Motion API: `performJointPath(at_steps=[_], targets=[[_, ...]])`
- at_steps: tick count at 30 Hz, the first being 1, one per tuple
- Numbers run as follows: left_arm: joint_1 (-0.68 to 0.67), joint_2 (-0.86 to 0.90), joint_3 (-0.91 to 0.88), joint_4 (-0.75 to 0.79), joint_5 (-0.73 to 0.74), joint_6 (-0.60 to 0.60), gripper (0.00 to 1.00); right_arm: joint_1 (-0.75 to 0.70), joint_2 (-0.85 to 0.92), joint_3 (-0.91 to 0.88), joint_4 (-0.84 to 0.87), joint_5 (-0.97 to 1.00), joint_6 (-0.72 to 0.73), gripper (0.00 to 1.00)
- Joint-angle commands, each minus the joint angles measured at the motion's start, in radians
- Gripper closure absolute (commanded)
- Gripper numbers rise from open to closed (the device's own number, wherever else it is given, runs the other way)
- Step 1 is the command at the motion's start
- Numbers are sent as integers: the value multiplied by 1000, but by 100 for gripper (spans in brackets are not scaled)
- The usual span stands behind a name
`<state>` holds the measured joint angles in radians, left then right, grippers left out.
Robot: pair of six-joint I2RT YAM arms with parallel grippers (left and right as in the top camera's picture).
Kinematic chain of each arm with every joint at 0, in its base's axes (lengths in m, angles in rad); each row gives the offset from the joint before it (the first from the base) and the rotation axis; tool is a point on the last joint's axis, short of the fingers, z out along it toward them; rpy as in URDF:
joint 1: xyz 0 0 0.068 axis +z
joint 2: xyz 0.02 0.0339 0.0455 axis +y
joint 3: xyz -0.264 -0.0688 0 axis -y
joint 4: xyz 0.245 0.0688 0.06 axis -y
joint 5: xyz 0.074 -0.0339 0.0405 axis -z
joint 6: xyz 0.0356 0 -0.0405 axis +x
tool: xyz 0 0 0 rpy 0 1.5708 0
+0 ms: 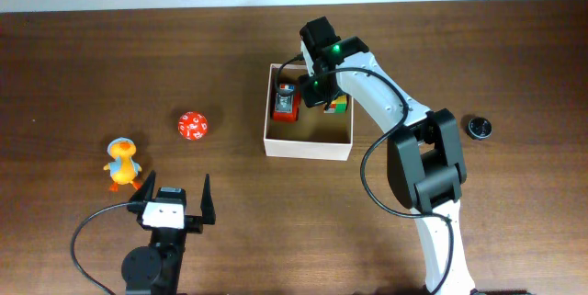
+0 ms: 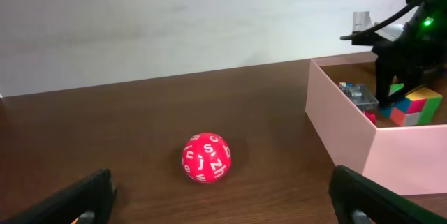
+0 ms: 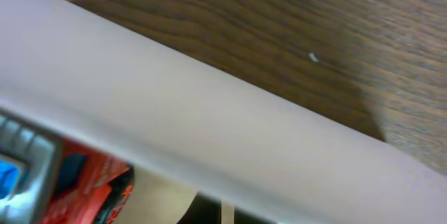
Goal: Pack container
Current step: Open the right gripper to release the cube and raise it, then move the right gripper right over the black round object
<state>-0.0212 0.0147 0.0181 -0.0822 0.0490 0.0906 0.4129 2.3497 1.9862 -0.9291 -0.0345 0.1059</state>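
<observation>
Sitting right of centre: the container [image 1: 308, 149], a square, shallow box with white walls and a tan floor, stands open-topped on the dark wooden table [image 1: 83, 65].
Inside the box: a red toy car [image 1: 287, 104] lies by the left wall. A many-coloured cube [image 1: 338, 104] sits toward the back right, apart from the car.
Right gripper [image 1: 317, 86]: its arm reaches in from the right side of the table. The gripper hangs over the back half of the box, between the car and the cube, with its dark fingers pointing down inside the walls.
Right fingers: I cannot tell whether they are apart or together. The wrist camera shows only the white wall close up, a strip of the car and the wood beyond.
Left gripper [image 1: 173, 201]: low at the front left of the table, well apart from the box. Its two fingers are spread wide over bare wood.
Red ball [image 1: 193, 126]: marked with white letters, it lies left of the box, ahead of the left gripper.
Yellow duck [image 1: 122, 164]: stands near the left edge, left of the ball.
Small black round thing [image 1: 478, 128]: lies on the wood far to the right, beyond the right arm.
</observation>
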Motion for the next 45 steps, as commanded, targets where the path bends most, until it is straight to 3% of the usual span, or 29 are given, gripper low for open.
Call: performJointPath(at_steps=[1,15,20,30,37,40,45], targets=[[-2,-8,-6,0,0,20,1,-10,11,13,8,55,-2,96],[-2,-8,-6,0,0,20,1,-15,11,13,44,46,-2,95],[-2,-8,-6,0,0,20,1,-14,10,30,15,-69,-10,91],[-2,-8,-6,0,0,20,1,-14,-46,299,-266,-108,-13,96],[-2,-8,-6,0,0,20,1,-44,-60,530,-529,76,92,95],[-2,-8,-6,0,0,20,1,-82,-60,608,-651,101,113,85],[-2,-8,-6,0,0,20,1,-154,-80,672,-770,109,113,81]])
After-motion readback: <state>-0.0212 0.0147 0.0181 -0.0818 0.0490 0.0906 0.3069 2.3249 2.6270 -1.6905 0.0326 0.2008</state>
